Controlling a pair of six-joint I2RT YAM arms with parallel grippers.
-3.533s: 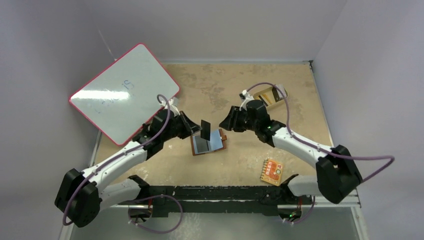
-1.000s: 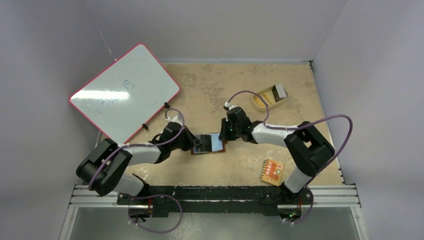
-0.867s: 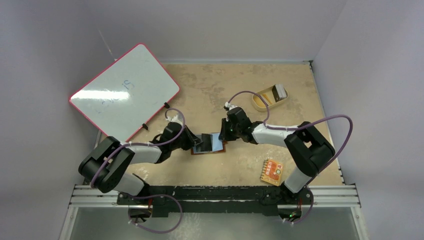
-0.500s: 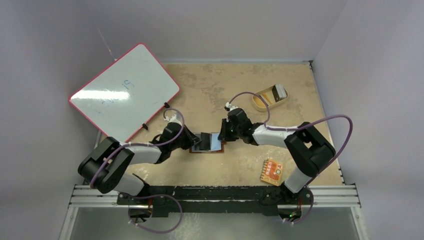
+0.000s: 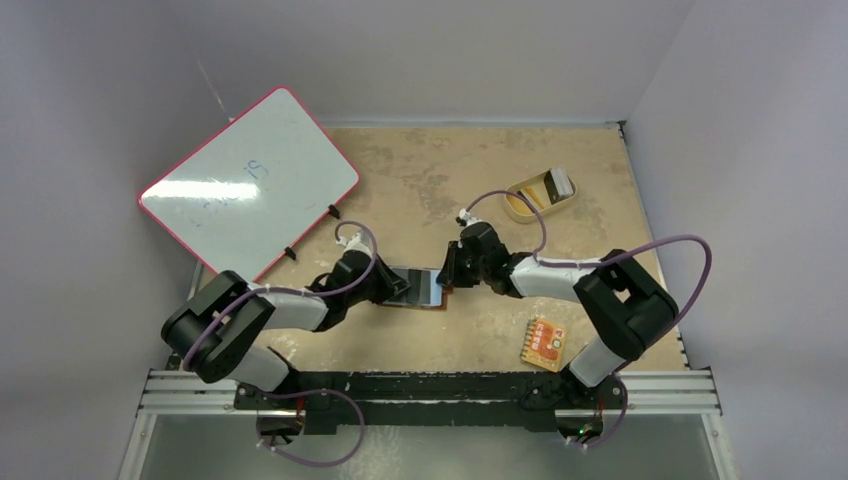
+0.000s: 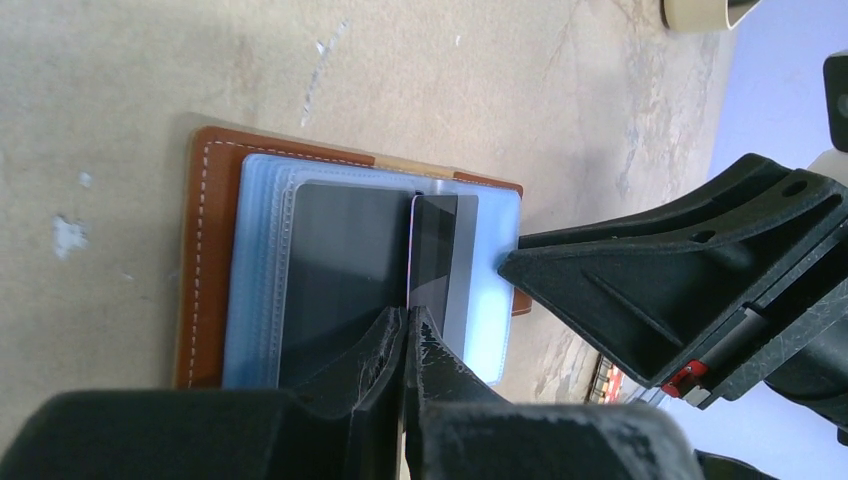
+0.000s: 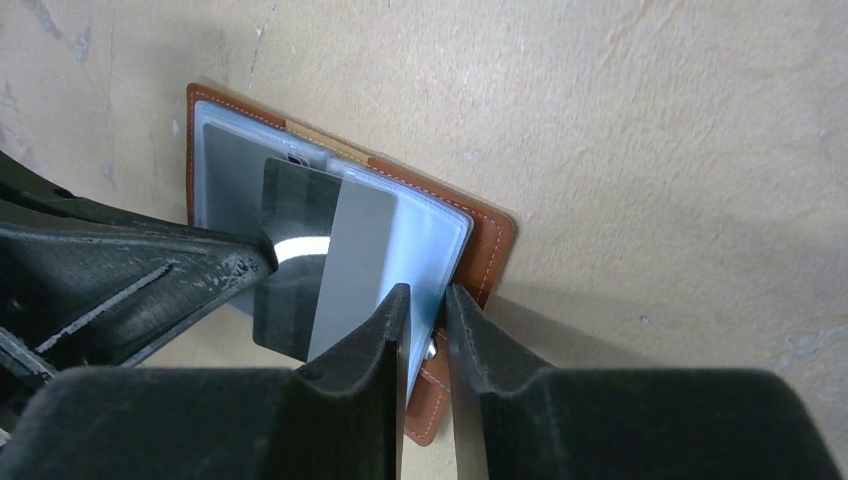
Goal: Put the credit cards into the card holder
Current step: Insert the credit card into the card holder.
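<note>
Pinching a black credit card (image 6: 435,250) on edge, left gripper (image 6: 405,320) hovers over the open card holder (image 6: 205,250). To the right, right gripper (image 7: 425,295) (jaws narrow) clamps its far edge. An orange packet (image 5: 543,343) lies well in front of the right gripper.

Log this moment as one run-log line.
left pincer: shut on credit card | card: tilted over open card holder | right pincer: pinching card holder edge

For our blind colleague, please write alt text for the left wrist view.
The left fingers pinch a black credit card on edge, sliding it into the clear pockets of the open brown card holder. The right fingers hold its far edge.
</note>
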